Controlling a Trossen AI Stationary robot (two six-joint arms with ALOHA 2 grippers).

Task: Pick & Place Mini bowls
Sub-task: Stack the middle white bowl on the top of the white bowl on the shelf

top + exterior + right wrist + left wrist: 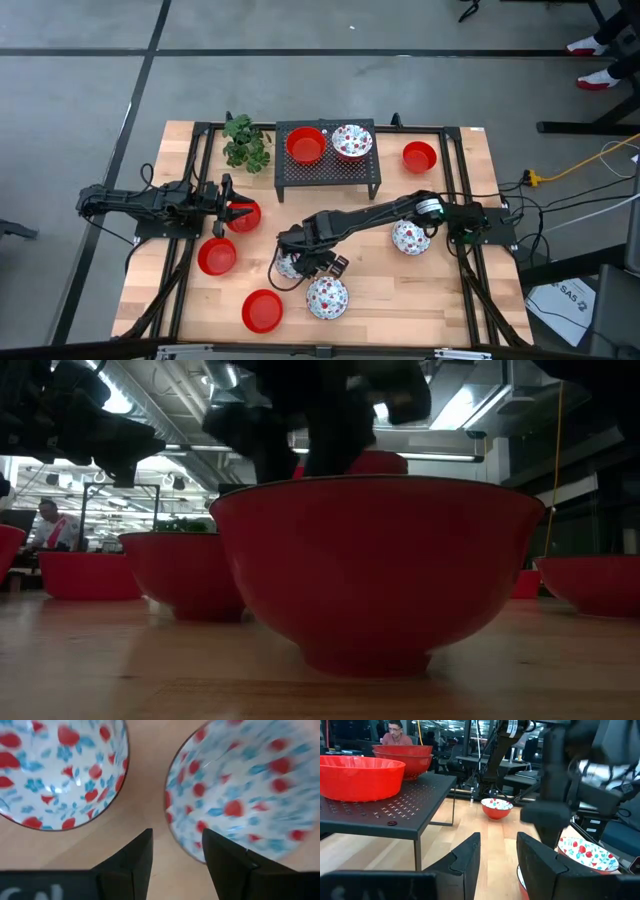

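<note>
Several mini bowls stand on the wooden table, some plain red, some white inside with red and blue flowers. My right gripper (312, 262) points down, open, over the near middle, between two floral bowls (60, 770) (245, 785). Its fingers (225, 865) hang well above the table, and I see no touch. A third floral bowl (410, 238) sits to the right. My left gripper (228, 207) waits level and open at the left, beside a red bowl (243, 216). A black rack (328, 170) carries a red bowl (305, 145) and a floral bowl (352, 140).
More red bowls stand at the near left (216, 256), at the front (262, 310) and at the far right (420, 156). A green plant (245, 142) sits left of the rack. A person (395, 732) sits in the room beyond the table.
</note>
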